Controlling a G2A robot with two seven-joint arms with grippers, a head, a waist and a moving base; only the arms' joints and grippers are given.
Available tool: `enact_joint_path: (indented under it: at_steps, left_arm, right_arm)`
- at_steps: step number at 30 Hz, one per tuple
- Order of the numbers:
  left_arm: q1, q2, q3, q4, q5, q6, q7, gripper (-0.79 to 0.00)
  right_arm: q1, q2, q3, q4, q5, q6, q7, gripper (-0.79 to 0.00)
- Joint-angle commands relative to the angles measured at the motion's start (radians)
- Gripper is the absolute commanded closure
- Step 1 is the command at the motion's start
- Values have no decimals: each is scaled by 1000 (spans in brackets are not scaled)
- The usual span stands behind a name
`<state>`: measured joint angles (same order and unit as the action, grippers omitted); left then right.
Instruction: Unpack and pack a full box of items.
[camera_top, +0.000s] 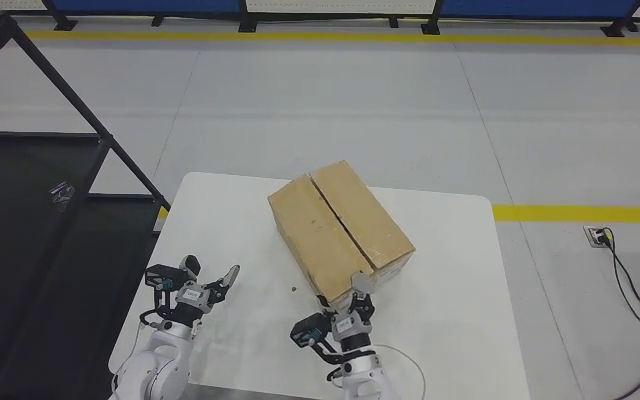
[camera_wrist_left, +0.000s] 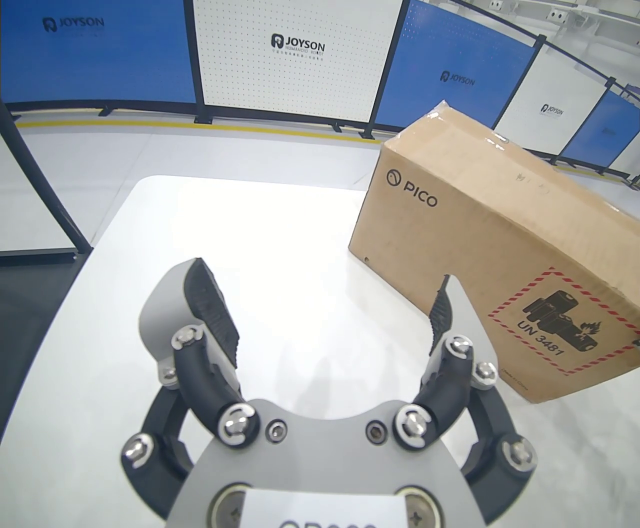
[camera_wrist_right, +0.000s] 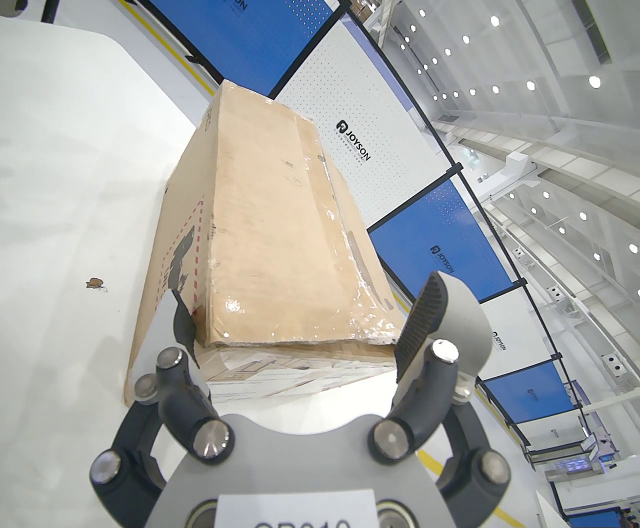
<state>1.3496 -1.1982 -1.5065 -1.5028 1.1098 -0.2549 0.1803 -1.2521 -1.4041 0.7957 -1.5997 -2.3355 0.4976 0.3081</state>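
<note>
- On the white surface (camera_top: 440, 300), the box (camera_top: 340, 225) is lying closed and at a slant, its two top flaps meeting along a seam under clear tape (camera_wrist_right: 350, 240).
- The left fingers (camera_wrist_left: 210, 305) are hanging released and empty over the surface, apart from the box's long side.
- The right fingers (camera_wrist_right: 425, 315) are spreading wide and holding nothing, hovering at the box's near end about level with its top edge. Whether one is touching the cardboard cannot be told.
- A small brown scrap (camera_wrist_right: 95, 284) is lying on the surface near the box.
- Unpacking appears to be only beginning, with nothing out and the flaps not yet lifted.
- The next move is probably calling for breaking the taped seam or working a finger under a flap edge, with the other arm steadying the box so that it is not sliding on the smooth surface.
</note>
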Motion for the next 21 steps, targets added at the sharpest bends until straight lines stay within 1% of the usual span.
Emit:
enact_joint_path:
  at_steps: [1,7,15,21]
  left_arm:
    - [0,0,0,0,0,0,0,-785]
    - [0,0,0,0,0,0,0,-785]
    - [0,0,0,0,0,0,0,-785]
    - [0,0,0,0,0,0,0,-785]
  right_arm:
    - [-14,2,23,-16,-4,-6,-5,-785]
    - [-59,11,103,-74,31,-57,-23,-785]
    - [-98,25,218,-143,151,-208,-59,-785]
    - [-122,34,285,-183,157,-293,-57,-785]
